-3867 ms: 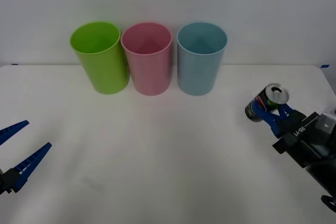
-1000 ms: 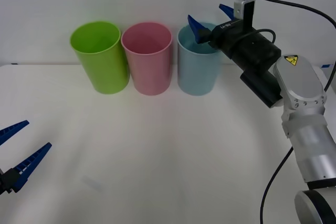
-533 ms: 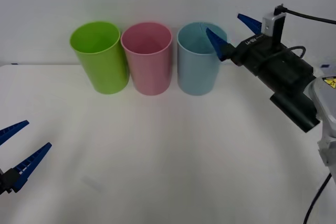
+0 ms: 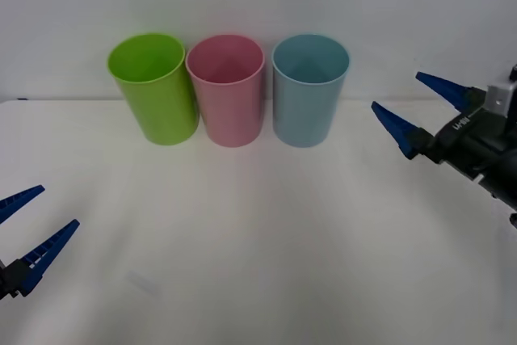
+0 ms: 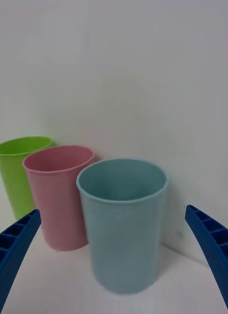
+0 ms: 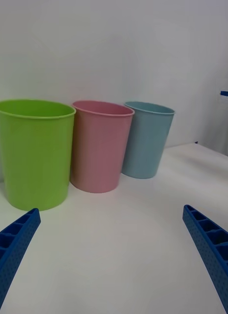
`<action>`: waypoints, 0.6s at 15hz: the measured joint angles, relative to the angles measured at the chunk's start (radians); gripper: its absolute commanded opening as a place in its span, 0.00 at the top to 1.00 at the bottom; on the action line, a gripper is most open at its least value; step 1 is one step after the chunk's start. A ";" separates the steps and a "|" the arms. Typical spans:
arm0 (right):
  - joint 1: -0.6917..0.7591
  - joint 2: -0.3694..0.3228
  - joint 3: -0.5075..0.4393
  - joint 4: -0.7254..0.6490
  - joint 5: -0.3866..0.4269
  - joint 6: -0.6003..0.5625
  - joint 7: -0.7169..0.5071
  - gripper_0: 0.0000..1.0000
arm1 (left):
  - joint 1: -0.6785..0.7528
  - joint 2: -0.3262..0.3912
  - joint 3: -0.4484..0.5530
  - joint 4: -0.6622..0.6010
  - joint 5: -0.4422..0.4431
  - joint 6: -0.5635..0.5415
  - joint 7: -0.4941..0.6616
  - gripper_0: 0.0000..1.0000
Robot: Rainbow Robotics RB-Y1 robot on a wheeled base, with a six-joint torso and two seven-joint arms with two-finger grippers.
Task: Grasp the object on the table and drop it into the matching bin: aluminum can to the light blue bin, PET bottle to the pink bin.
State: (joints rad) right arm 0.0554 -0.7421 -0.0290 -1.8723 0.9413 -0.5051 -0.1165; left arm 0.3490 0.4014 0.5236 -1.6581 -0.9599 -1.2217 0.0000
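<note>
The white table (image 4: pixel 258 264) spans the front view, a plain flat top running back to a pale wall. At its far edge, around 12 o'clock, three tall tapered plastic bins stand upright in a row, close side by side. The lime green bin (image 4: pixel 153 86) sits at 11 o'clock, the pink bin (image 4: pixel 226 89) in the middle and the light blue bin (image 4: pixel 309 89) toward 1 o'clock. Green and pink look to be touching at the rim; whether pink and blue touch cannot be told. The right wrist view looks at the light blue bin (image 5: pixel 123 221) from the side, so the bin's inside is hidden and the can's place cannot be told.

The right gripper (image 4: pixel 416 115) hangs at 3 o'clock, to the right of the light blue bin and apart from it, its two ribbed blue fingers (image 4: pixel 394 128) spread wide with nothing between them. The left gripper (image 4: pixel 24 228) hangs well above the table at 8 o'clock by the view's left edge, well apart from the bins, its fingers likewise spread wide and holding nothing. Nothing stands between either gripper and the row of bins.
</note>
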 measured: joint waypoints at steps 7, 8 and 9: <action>0.309 0.011 -0.197 -0.014 -0.062 -0.277 0.146 0.00 | 0.000 0.000 0.000 0.000 0.000 0.000 0.000 0.00; 0.343 0.019 -0.212 -0.014 -0.064 -0.306 0.176 0.00 | 0.000 0.000 0.000 0.000 0.000 0.000 0.000 0.00; 0.376 0.028 -0.225 -0.012 -0.064 -0.334 0.201 0.00 | 0.000 0.000 0.000 0.000 0.000 0.000 0.000 0.00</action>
State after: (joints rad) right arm 0.4318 -0.7138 -0.2538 -1.8847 0.8774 -0.8391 0.0846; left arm 0.3491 0.4014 0.5236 -1.6581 -0.9599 -1.2217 0.0000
